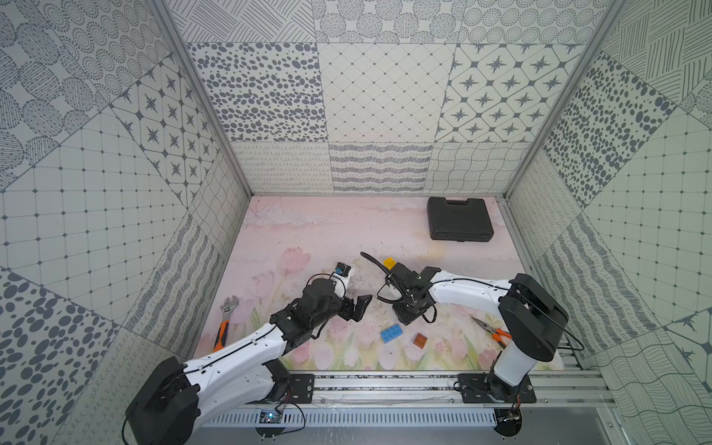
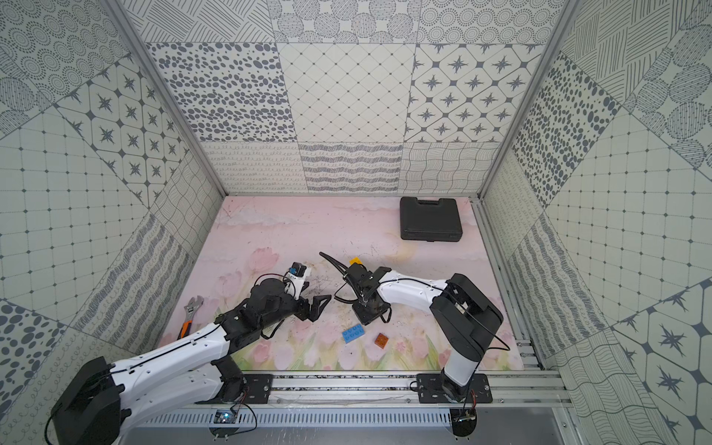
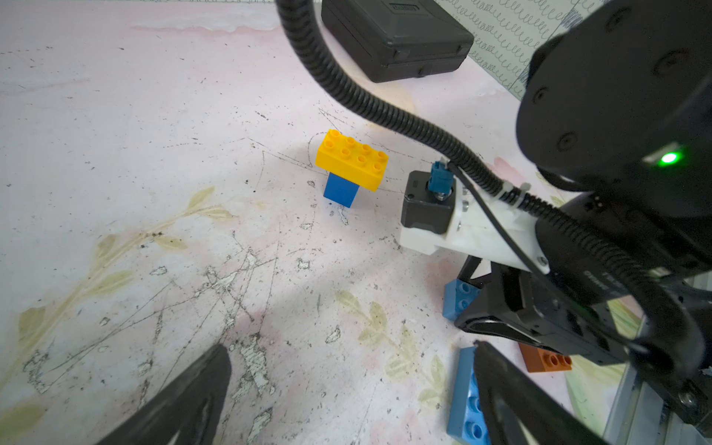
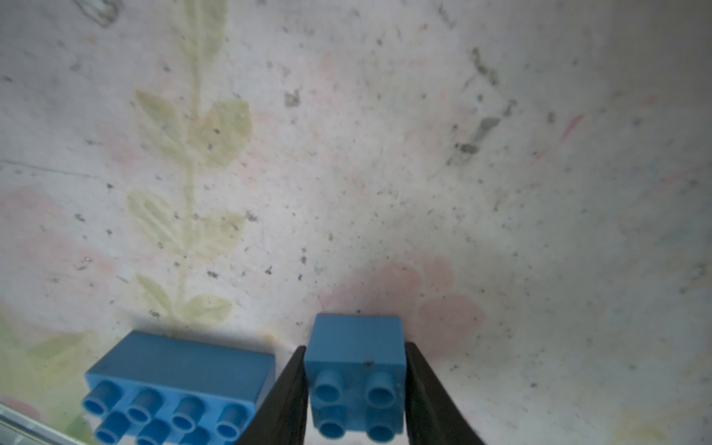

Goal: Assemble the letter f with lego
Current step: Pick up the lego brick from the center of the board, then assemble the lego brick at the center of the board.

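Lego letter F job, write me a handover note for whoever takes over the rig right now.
Left hand: open, empty, over the table.
Right hand: closed on a square blue brick beside the long blue brick.
Done: long yellow brick sits on a second square blue brick.
Left: stack the gripped brick, long blue brick and brown brick, all unjoined.

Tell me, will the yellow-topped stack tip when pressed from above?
Possibly: the long yellow brick juts past its narrow blue base, so pressure on the overhang could tip it. Pressed over the base, likely stable. Hard, light-looking plastic may slide on the mat.
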